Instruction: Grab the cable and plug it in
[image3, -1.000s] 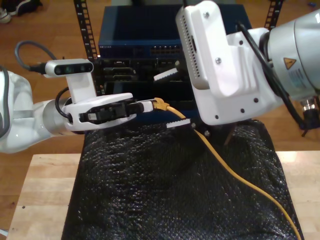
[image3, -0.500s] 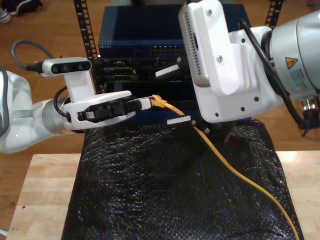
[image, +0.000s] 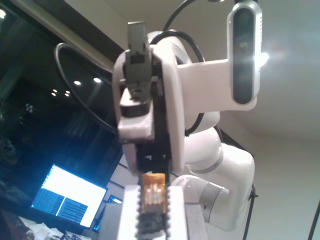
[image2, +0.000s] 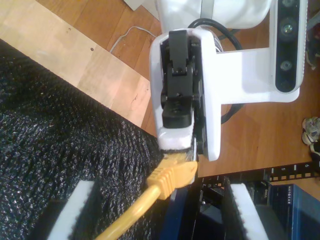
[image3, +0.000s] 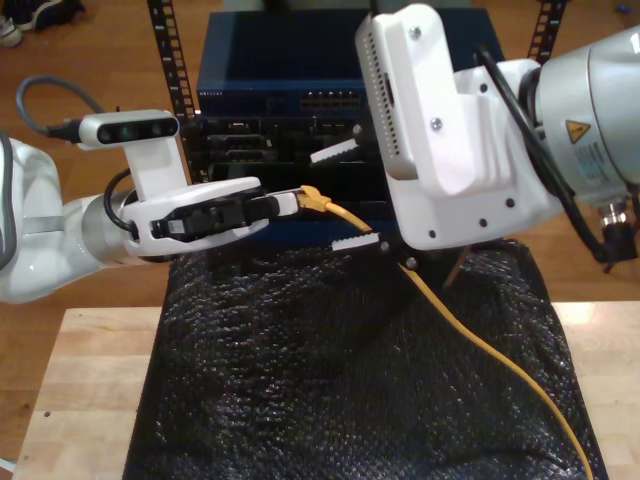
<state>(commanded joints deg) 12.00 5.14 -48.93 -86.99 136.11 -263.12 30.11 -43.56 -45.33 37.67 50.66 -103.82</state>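
The yellow-orange cable (image3: 470, 340) runs from the exterior view's lower right across the black mat up to its plug (image3: 312, 199). My first gripper (image3: 292, 203), on the arm at the exterior view's left, is shut on that plug. In the first wrist view the plug (image: 152, 192) sits between the serrated white pads (image: 129, 212). My second gripper (image3: 346, 197), on the big white arm at the exterior view's right, stands open, one pad above the cable and one below it. In the second wrist view the yellow boot (image2: 175, 175) hangs from my first gripper (image2: 177, 146), beyond my second gripper (image2: 160, 210).
A blue network switch (image3: 270, 75) with a row of ports (image3: 330, 100) sits in a black rack behind both grippers. A black mat (image3: 300, 380) covers the wooden table (image3: 90, 380). Wood floor lies around the rack.
My first gripper has lifted the plug slightly and tilted it up toward the rack. The cable behind it has risen with it. My second gripper has barely moved.
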